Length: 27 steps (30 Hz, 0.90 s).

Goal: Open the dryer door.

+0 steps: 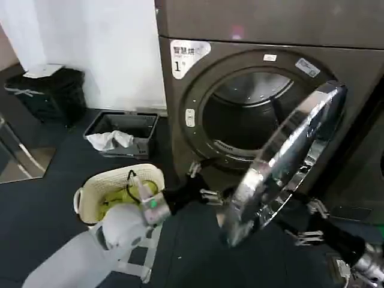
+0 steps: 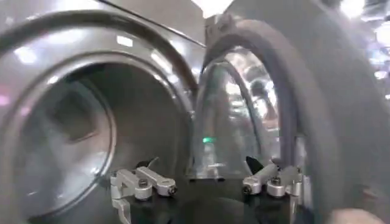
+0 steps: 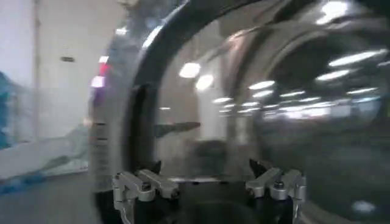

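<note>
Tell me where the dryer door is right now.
In the head view the dryer door stands swung open at the right of the drum opening, between the left gripper and the right gripper.

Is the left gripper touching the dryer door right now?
Cannot tell. In the head view the left gripper ends at the dryer door edge; its wrist view shows open fingers beside the rim, contact unclear.

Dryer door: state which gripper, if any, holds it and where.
Neither. The left gripper and right gripper are open, flanking the dryer door near its lower rim.
</note>
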Each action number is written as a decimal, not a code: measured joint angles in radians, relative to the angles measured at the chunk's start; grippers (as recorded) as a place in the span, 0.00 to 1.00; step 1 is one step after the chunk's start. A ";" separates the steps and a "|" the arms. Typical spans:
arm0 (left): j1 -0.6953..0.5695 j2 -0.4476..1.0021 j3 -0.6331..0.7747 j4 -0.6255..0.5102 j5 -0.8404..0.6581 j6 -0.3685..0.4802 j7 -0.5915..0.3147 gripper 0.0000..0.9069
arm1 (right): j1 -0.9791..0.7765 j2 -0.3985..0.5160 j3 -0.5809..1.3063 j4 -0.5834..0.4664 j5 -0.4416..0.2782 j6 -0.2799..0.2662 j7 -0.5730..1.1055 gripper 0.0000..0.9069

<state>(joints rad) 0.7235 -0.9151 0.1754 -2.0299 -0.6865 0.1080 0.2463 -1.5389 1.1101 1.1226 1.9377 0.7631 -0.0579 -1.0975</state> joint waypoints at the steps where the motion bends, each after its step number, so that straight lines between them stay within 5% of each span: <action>1: -0.007 -0.002 0.008 0.001 0.000 0.000 0.000 1.00 | -0.002 0.008 0.026 -0.008 0.000 0.004 0.012 1.00; 17: -0.102 -0.043 0.156 0.020 -0.009 0.002 0.000 1.00 | 0.012 0.087 0.473 -0.117 0.078 0.044 0.210 1.00; 27: -0.169 -0.055 0.267 0.046 -0.075 -0.033 -0.002 1.00 | 0.040 0.090 0.720 -0.161 0.009 0.046 0.459 1.00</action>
<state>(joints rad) 0.5543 -0.9698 0.4425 -1.9843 -0.7617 0.0747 0.2440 -1.4985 1.2003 1.8427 1.7763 0.7718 -0.0116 -0.6387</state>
